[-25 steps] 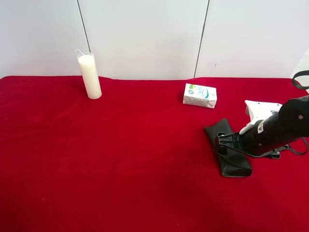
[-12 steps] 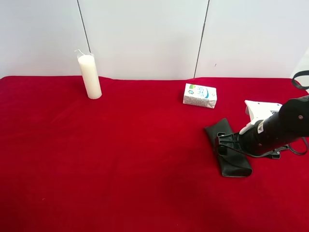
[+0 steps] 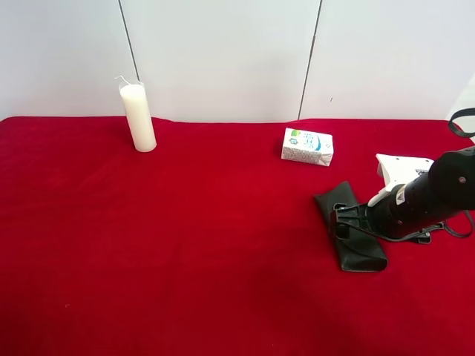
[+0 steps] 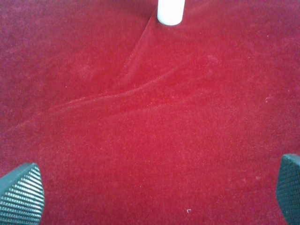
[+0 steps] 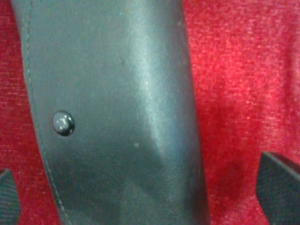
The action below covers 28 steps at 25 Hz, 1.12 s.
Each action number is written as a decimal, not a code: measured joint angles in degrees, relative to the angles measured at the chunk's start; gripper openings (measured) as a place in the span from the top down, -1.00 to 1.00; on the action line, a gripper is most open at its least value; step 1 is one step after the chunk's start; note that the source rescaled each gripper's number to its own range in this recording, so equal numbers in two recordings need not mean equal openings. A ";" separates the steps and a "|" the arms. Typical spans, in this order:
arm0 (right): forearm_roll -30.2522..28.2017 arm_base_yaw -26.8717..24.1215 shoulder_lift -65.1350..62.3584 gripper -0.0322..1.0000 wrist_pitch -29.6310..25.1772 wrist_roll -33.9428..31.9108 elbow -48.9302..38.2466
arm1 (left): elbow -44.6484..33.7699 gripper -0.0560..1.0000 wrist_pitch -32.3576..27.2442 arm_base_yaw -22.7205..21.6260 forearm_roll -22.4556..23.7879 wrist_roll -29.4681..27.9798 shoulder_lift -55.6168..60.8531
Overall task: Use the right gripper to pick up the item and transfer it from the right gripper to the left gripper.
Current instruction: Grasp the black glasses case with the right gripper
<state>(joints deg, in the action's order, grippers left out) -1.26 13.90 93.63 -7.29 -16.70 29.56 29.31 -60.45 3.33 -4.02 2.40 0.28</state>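
Toward the right side of the exterior high view, the flat, elongated black leather-like glasses case [image 3: 360,256] lies flap side up on the red velvet-covered bench [image 3: 185,252]. Its small round snap button [image 5: 63,123] shows in the right wrist view. The black-fingered right pincer [image 3: 343,222], on the arm with white housing, is lowered over the case's middle. Its jaws stand wide apart, one on either side of the narrow width, and grip nothing. This straddling pose suits a grasp across the short axis, which would leave both ends free for the handover. One black fingertip [image 5: 279,187] is clearly apart from the case edge. Whether the other touches the leather cannot be told, as it sits at the frame's corner.

The black left pincer [image 4: 154,190] is also spread wide and empty, over bare cloth, presumably waiting to receive. A tall white wax candle [image 3: 138,117] and a small white printed carton [image 3: 307,146] stand farther back, well apart from the case, so neither should hinder the lift.
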 joint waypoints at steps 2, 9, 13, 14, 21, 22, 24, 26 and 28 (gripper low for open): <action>0.00 0.00 0.00 -1.00 0.00 0.00 0.00 | 0.00 -1.00 0.00 0.00 0.00 0.00 0.00; -0.05 0.00 0.00 -1.00 -0.79 0.00 0.00 | 0.00 -1.00 0.00 0.00 0.00 0.00 0.00; -0.19 0.00 0.00 -1.00 -1.11 0.00 0.00 | 0.00 -1.00 0.00 0.00 0.00 0.00 0.00; -0.22 0.00 0.00 -1.00 -1.23 0.00 0.00 | 0.00 -1.00 0.00 0.00 0.00 0.00 0.00; -1.05 0.00 0.00 -1.00 -1.53 0.01 0.00 | 0.00 -1.00 0.00 0.00 0.00 0.00 0.00; -1.07 0.00 0.00 -1.00 -1.58 0.06 0.00 | 0.00 -1.00 0.00 0.00 0.00 0.00 0.00; -1.07 0.00 0.00 -1.00 -1.58 0.14 0.00 | 0.00 -1.00 0.00 0.00 0.00 0.00 0.00; -1.07 0.00 0.13 -1.00 -1.75 0.32 0.00 | 0.00 -1.00 0.00 0.00 0.00 0.00 0.00; -1.07 0.00 1.54 -1.00 -1.82 1.01 0.00 | 0.00 -1.00 0.00 0.00 0.00 0.00 0.00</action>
<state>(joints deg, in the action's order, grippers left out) -2.33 13.90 95.17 -9.11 -15.68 29.56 29.31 -60.45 3.33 -4.02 2.40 0.28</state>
